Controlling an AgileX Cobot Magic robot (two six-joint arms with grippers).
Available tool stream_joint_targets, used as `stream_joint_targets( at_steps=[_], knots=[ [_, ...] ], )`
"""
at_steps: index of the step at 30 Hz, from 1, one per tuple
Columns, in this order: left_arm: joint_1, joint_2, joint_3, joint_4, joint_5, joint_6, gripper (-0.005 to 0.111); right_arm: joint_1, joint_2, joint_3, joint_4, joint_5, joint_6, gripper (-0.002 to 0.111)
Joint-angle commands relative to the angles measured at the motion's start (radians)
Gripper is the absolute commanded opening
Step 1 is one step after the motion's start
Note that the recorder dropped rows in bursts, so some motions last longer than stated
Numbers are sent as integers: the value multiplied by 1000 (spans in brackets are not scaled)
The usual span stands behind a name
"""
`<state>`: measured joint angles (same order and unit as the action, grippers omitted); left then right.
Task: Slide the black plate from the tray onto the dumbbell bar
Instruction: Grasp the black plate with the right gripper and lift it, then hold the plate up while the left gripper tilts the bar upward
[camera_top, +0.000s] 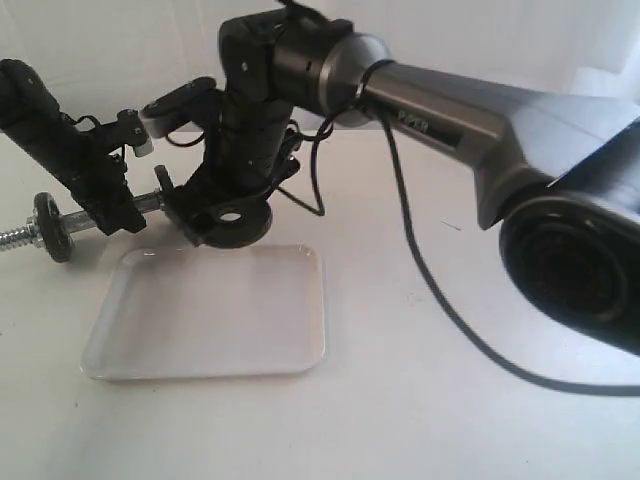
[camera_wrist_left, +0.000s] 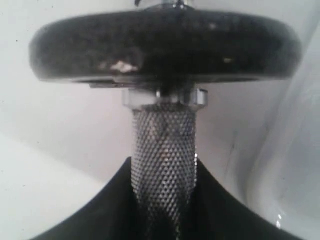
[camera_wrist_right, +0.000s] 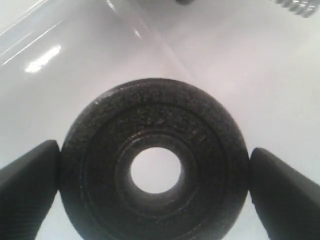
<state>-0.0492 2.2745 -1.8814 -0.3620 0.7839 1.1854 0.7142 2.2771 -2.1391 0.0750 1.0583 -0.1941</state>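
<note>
My right gripper (camera_top: 228, 216) is shut on the black plate (camera_top: 236, 214), holding it by its rim just above the far edge of the tray (camera_top: 210, 320). In the right wrist view the plate (camera_wrist_right: 155, 162) faces the camera with its centre hole showing, a finger (camera_wrist_right: 30, 187) on either side. My left gripper (camera_top: 112, 205) is shut on the knurled middle of the dumbbell bar (camera_top: 150, 201) and holds it level off the table. The bar's near end points past the held plate, behind the right gripper. Another black plate (camera_top: 52, 227) sits on the bar (camera_wrist_left: 164, 150) beyond the left gripper (camera_wrist_left: 164, 205).
The right arm's thick grey forearm (camera_top: 480, 110) crosses the upper right. Its black cable (camera_top: 450, 310) hangs down over the white table to the right of the tray. The bar's threaded end (camera_wrist_right: 296, 5) shows at the edge of the right wrist view.
</note>
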Motion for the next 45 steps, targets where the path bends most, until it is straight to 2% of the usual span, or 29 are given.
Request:
stream_joint_targets(
  at_steps=[1,13,22,45],
  knots=[
    [3,-48,-14,-147,113,38,0,-83,-63,-3,40,-11,6,0],
    [3,-76,-14,-222,125,56,0,-225,-72,-3,254,-39,-9,0],
    [3,-95,-14,-297,139,93,0,-281,-72,-3,361,-35,-29,0],
    [1,-126,-14,-230,161,93,0,-287,-80,-3,383,-31,-44,0]
  ],
)
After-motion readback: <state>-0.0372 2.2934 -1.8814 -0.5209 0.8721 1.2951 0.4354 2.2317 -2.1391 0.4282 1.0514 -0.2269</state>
